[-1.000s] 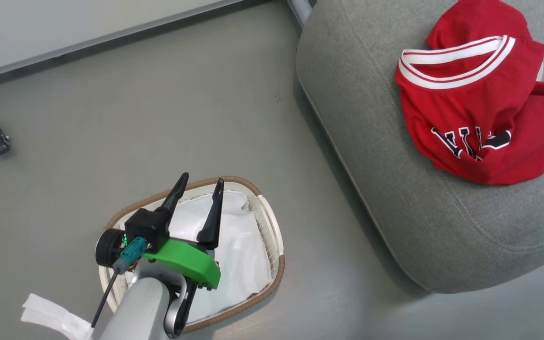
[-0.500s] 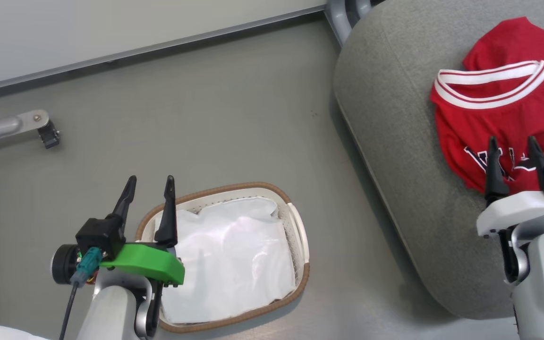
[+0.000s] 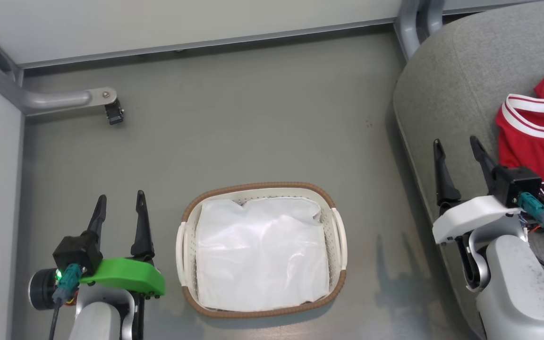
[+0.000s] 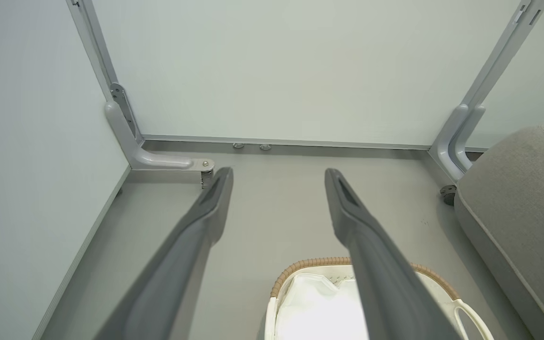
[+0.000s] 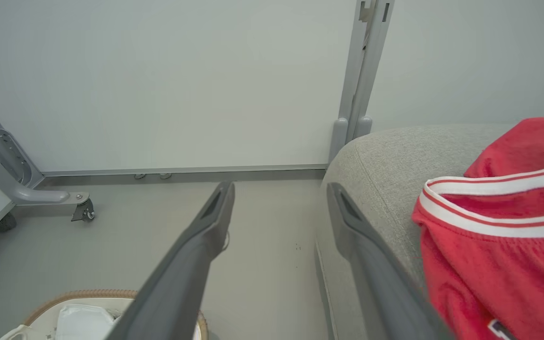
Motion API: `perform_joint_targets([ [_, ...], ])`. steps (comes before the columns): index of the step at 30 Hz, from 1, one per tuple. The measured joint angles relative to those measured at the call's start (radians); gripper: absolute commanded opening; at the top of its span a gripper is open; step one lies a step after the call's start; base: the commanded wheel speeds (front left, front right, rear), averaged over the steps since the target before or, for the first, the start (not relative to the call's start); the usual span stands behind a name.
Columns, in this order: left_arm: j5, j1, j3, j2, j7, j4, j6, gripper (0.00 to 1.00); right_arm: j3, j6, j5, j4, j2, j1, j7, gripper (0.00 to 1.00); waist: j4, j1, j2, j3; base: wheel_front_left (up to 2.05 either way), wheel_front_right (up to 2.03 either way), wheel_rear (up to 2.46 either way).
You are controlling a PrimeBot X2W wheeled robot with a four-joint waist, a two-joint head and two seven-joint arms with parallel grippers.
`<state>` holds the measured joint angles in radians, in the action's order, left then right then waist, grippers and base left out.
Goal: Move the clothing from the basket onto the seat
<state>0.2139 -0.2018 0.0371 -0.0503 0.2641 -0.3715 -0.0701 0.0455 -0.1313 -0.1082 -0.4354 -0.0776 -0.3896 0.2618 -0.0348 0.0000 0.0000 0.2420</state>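
Head view has both sets of fingers spread wide and holding nothing. The left fingers hang over bare floor, and the right fingers hang over the near edge of the seat. The clothing lies on the seat just right of the right fingers, its red cloth close beside that wrist. The basket stands on the floor between the two arms, just right of the left fingers. Inside it is a white sheet with no red on top; whether anything lies under it I cannot tell.

By that look the job seems done, or nearly so. The main risk is the right wrist or its plug catching the jersey as that arm moves and dragging it toward the seat's edge. Another is the left fingers taking the sheet for clothing.

A frame leg with a caster stands well ahead of the left fingers, out of the way. Nothing seems to block either arm.
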Motion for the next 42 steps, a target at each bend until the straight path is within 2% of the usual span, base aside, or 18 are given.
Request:
perform_joint_targets([
  [9,0.005,0.051,-0.016,0.000,0.000,0.011,0.010,1.00,-0.002,0.000,-0.008,-0.004,0.019,0.058,0.000,1.00,0.032,0.0000,0.0000,-0.034,0.00,0.00,0.00],
  [23,0.036,0.124,-0.020,0.000,0.000,0.023,0.006,1.00,0.002,0.000,-0.033,-0.003,0.028,0.140,0.000,1.00,0.024,0.0000,0.0000,-0.087,0.00,0.00,0.00],
  [24,0.046,0.130,-0.018,0.001,0.000,0.024,0.001,0.00,-0.001,0.000,-0.034,-0.002,0.028,0.141,0.000,0.00,0.023,0.0000,0.0000,-0.090,0.00,0.00,0.00],
  [30,0.049,0.132,-0.012,0.006,-0.004,-0.024,0.001,0.00,0.001,0.000,-0.038,-0.048,0.040,0.164,-0.008,0.00,0.023,0.0000,0.0000,-0.092,0.00,0.00,0.00],
  [42,0.257,0.132,-0.034,0.006,-0.063,-0.010,-0.005,0.00,0.011,0.000,-0.264,-0.019,0.041,0.177,-0.069,0.00,0.024,0.0000,0.0000,-0.106,0.00,0.00,0.00],
])
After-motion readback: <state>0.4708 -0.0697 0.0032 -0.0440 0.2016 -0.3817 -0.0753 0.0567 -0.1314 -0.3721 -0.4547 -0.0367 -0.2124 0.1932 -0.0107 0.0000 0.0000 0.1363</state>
